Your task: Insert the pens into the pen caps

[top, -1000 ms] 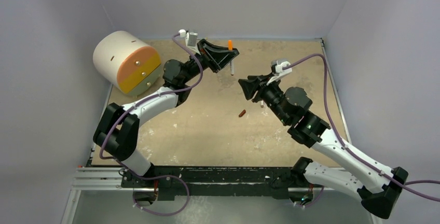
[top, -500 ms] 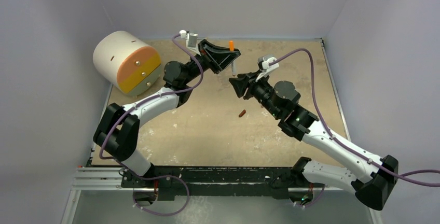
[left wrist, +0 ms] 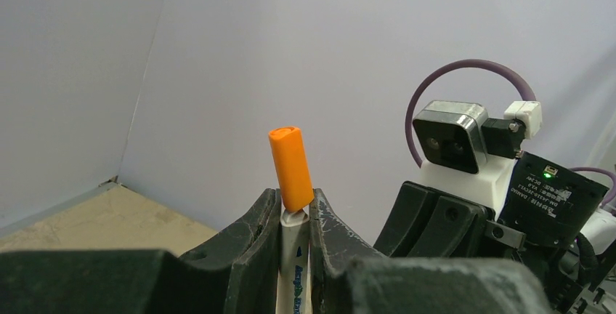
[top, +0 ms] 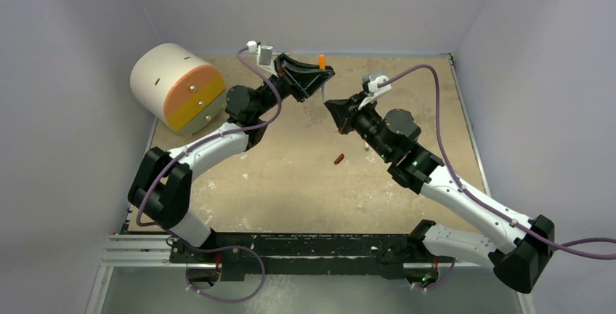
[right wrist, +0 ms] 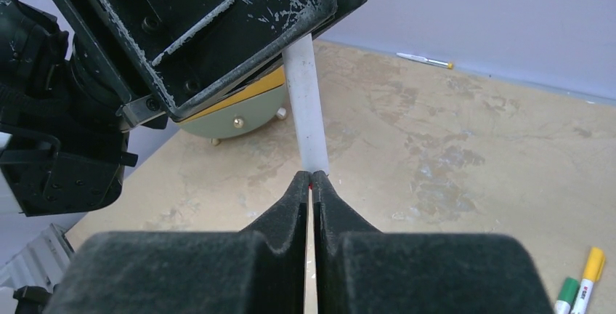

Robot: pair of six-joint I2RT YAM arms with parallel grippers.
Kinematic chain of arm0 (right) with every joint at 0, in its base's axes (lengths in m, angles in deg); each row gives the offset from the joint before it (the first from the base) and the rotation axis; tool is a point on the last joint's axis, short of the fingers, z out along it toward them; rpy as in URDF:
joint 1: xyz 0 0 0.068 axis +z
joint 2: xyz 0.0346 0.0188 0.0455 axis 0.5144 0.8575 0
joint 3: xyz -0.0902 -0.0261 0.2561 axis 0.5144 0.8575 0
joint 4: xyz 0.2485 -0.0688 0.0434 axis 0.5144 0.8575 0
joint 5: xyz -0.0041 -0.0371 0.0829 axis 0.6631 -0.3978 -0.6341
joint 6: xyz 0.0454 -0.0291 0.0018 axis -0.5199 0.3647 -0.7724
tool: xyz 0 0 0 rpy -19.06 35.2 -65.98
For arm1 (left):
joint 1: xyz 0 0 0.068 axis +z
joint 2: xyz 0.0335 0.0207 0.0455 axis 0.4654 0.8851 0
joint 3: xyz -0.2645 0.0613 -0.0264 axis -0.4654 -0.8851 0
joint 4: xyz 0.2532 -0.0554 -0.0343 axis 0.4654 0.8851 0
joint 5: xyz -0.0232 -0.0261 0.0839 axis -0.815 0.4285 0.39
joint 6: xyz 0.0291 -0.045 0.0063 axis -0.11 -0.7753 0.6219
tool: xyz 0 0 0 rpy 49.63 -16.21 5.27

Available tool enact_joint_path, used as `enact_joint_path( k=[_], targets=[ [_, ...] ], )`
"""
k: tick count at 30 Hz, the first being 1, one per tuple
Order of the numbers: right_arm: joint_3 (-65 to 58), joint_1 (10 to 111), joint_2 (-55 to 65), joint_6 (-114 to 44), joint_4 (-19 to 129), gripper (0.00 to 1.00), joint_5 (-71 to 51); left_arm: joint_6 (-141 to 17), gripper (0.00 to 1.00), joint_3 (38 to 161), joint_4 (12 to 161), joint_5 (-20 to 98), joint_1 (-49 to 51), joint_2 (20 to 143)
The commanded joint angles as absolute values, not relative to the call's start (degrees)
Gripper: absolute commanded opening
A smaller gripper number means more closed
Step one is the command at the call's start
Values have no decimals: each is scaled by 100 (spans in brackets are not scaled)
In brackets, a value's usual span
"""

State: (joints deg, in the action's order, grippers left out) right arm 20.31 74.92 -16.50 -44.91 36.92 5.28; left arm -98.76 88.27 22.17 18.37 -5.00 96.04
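Note:
My left gripper (top: 322, 76) (left wrist: 296, 211) is shut on a white pen (left wrist: 295, 256) (right wrist: 308, 110) and holds it upright above the table. An orange cap (top: 322, 60) (left wrist: 290, 168) sits on the pen's upper end. My right gripper (top: 328, 105) (right wrist: 311, 178) is shut at the pen's lower end, and a sliver of the pen's red end shows between its tips. A dark red-brown cap (top: 338, 158) lies loose on the table in front of both grippers. Two more pens, one with a green end (right wrist: 565, 294) and one with a yellow end (right wrist: 590, 269), lie at the lower right of the right wrist view.
A big cream and orange cylinder (top: 176, 85) (right wrist: 240, 114) lies at the table's back left. Another thin pen (right wrist: 425, 60) lies by the far wall. Grey walls close the table in on three sides.
My right arm has swung left and back to the pen's lower end, and its jaws have gone from open to shut there. The left arm has barely moved.

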Motion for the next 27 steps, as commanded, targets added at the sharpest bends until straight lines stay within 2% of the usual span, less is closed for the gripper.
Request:
enact_joint_path(
  k=[1, 3, 8, 10, 13, 16, 20, 23, 27],
  targets=[
    [1830, 7430, -1681, -4452, 3280, 0, 408, -10006, 0, 8849, 1911, 1784, -564, 9353],
    [1850, 7423, -1691, -4444, 3242, 2, 395, -10002, 0, 8849, 1911, 1785, -565, 9362],
    [1844, 7421, -1677, -4419, 3217, 34, 289, -9968, 0, 8867, 1927, 1809, -575, 9387],
    [1821, 7420, -1633, -4395, 3216, 38, 278, -9952, 0, 8872, 1944, 1815, -575, 9397],
    [1779, 7420, -1546, -4376, 3218, 40, 292, -9951, 0, 8878, 1943, 1802, -588, 9398],
    [1730, 7420, -1437, -4378, 3201, 36, 318, -9971, 0, 8884, 1946, 1795, -601, 9370],
    [1714, 7421, -1341, -4382, 3231, 14, 355, -9947, 0, 8885, 1999, 1773, -610, 9319],
    [1714, 7412, -1349, -4384, 3233, 1, 392, -9911, 0, 8877, 2033, 1762, -623, 9319],
    [1718, 7412, -1349, -4349, 3248, 0, 431, -9878, 0, 8868, 2034, 1726, -644, 9316]
  ],
)
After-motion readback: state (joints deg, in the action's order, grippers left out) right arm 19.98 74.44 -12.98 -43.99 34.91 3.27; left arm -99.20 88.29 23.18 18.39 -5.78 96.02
